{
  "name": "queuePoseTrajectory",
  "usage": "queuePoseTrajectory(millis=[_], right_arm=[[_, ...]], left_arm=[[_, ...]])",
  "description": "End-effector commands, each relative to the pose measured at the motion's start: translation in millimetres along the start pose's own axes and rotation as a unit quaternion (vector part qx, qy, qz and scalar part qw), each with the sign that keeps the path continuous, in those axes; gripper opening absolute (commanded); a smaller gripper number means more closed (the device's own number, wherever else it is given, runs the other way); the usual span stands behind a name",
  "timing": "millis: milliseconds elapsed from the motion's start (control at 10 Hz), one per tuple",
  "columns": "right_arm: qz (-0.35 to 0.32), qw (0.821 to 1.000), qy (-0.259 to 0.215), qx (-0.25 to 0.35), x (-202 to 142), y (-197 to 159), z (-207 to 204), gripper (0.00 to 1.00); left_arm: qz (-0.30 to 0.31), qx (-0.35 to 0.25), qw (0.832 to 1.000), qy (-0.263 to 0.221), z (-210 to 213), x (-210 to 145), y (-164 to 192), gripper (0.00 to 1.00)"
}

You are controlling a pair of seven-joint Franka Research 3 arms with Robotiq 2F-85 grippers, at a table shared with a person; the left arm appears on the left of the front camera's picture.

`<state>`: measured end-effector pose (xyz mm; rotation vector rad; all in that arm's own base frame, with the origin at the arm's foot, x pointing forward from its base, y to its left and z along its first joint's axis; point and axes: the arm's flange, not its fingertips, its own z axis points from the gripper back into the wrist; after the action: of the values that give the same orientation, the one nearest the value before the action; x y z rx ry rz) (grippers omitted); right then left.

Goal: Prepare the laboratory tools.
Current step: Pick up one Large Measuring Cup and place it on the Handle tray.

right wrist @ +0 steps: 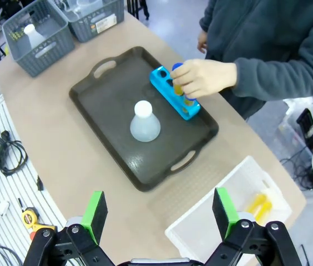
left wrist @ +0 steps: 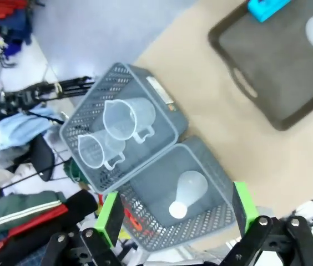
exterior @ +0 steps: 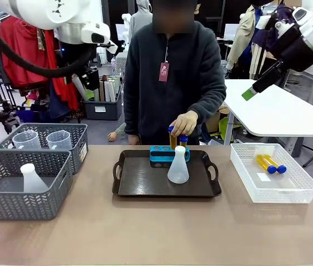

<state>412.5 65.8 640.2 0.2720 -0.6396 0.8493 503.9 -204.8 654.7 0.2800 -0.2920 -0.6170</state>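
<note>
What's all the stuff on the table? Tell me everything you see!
table: one, tan, under everything
tray: one, black, middle of the table
rack: one, blue, far side of the tray
baskets: two, grey, left side of the table, near and far
mesh bin: one, white, right side of the table
flasks: two, cloudy white, one on the tray, one in the near basket
beakers: two, clear, in the far basket
tubes: four, yellow with blue caps, two lying in the mesh bin, two upright at the rack
person's hand: one, on a tube at the rack
left gripper: black, green pads, open, above the baskets
right gripper: black, green pads, open, raised over the table's right
</note>
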Motion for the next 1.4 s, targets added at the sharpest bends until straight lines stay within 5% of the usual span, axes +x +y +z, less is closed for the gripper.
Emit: queuePoseTrajectory(millis=[0,500,900,1300], right_arm=[[0.001,1.0,-0.003,0.001,0,0,1,1.0],[0.001,1.0,-0.003,0.001,0,0,1,1.0],[0.001,1.0,-0.003,0.001,0,0,1,1.0],[0.001,1.0,-0.003,0.001,0,0,1,1.0]], left_arm=[[-0.016,-0.018,1.0,-0.02,-13,-8,-4,1.0],[-0.002,-0.004,1.0,-0.003,-4,2,-1,1.0],[0.174,-0.074,0.981,0.035,-43,-13,65,1.0],[0.242,-0.137,0.959,0.053,-107,-40,99,1.0]])
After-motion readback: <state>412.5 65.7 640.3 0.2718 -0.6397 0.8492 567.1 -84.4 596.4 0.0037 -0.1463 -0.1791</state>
